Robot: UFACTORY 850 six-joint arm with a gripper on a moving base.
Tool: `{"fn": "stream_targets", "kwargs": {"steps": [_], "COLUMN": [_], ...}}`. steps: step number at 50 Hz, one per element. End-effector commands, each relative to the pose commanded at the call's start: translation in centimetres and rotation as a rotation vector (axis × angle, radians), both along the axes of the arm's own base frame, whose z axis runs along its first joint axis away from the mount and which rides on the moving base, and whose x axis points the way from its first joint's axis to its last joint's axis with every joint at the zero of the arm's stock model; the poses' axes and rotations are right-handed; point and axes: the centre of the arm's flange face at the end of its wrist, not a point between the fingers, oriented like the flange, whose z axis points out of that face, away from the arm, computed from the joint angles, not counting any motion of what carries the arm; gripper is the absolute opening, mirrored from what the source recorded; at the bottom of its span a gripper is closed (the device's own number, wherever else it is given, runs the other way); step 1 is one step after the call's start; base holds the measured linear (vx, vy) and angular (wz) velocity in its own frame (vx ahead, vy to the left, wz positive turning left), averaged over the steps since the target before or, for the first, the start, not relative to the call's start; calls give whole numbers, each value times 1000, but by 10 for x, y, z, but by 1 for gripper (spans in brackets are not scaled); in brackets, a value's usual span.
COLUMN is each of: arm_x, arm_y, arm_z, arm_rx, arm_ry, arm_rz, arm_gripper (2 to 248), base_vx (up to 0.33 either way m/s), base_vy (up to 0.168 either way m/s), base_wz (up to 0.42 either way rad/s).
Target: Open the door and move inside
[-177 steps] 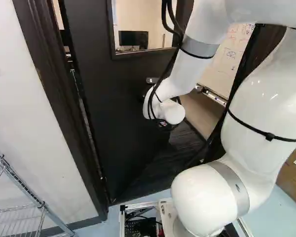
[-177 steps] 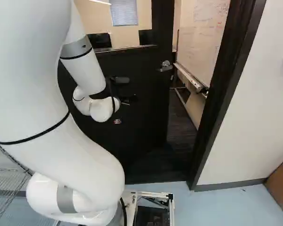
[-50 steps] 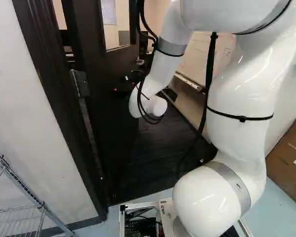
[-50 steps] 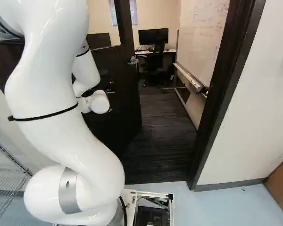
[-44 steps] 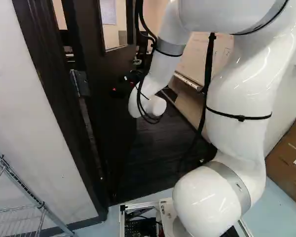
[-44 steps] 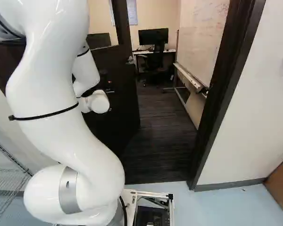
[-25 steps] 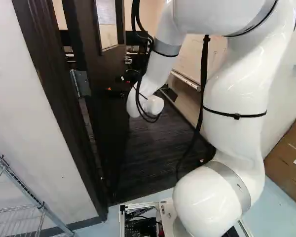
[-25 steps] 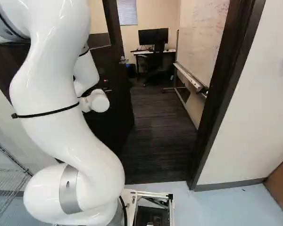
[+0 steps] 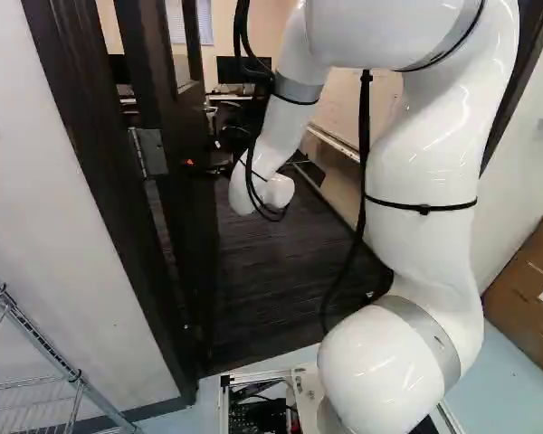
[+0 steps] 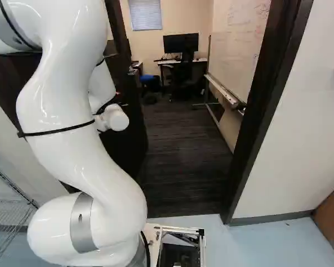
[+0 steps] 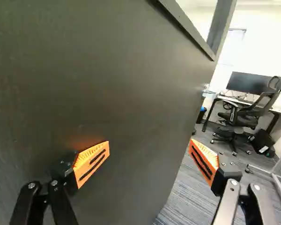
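Orange-padded, the claw (image 11: 149, 143) stands spread, grasping nothing; one finger (image 11: 92, 161) seems to touch the dark door (image 11: 107, 70), probably because pushing alone can swing it wide.

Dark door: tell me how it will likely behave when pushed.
The dark door will likely swing rather than slide, since a metal hinge joins it to the door frame. It looks broad, flat and rigid, so it should turn in one piece.

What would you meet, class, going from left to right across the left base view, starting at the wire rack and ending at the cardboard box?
Wire rack → hinge-side door frame → open door → white arm → cardboard box
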Motion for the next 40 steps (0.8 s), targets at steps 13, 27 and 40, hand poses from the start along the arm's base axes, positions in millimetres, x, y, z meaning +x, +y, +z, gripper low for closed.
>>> {"fn": "stream_targets", "kwargs": {"steps": [13,27,40], "arm_x": [4,12,25], "arm_y": [5,-17,-41], "arm_z": [0,1,1], "arm_rx": [2,23,48], "arm_ry": [-9,0,12], "arm_rz": [15,-80,-193], "arm_gripper": [247,247,247], "base_vx": [0,0,0], "base_vy": [0,0,0], "base_wz": [0,0,0]}}
